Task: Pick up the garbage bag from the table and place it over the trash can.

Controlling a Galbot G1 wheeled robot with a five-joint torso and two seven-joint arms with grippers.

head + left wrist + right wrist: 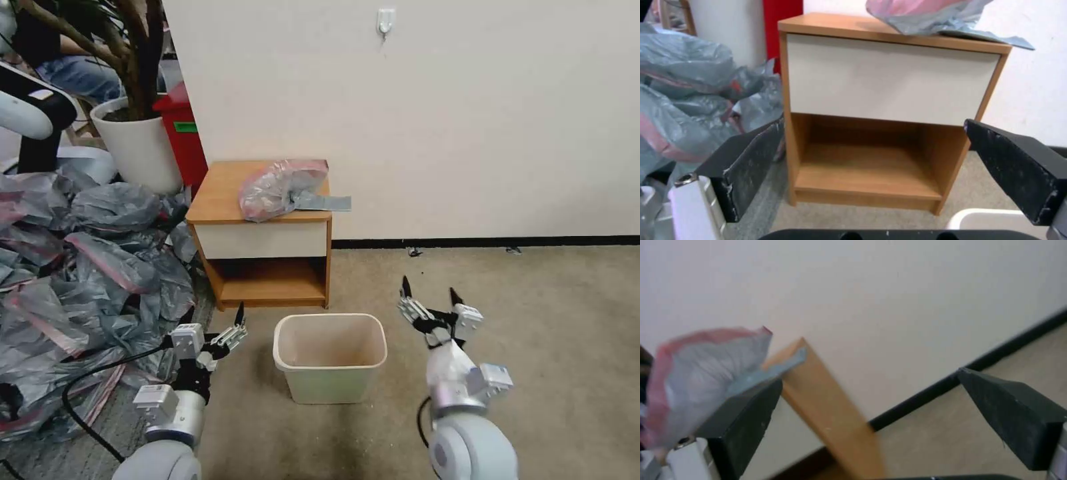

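Head view: garbage bag (pixel 283 189) crumpled on top of table (pixel 220 193) at 12 o'clock, grey flap overhanging the right edge, no legible writing or labels anywhere. Trash can (pixel 330 357) on carpet just before the table, flanked by left gripper (pixel 213 319) at 9 o'clock and right gripper (pixel 431 293) at 3 o'clock. Both spread wide, holding nothing, well apart from the bag.

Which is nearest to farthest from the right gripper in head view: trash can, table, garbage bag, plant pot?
From the right gripper, open:
1. trash can, on the floor beside it, toward the left gripper.
2. table, behind the can.
3. garbage bag, on the tabletop.
4. plant pot, far left corner.
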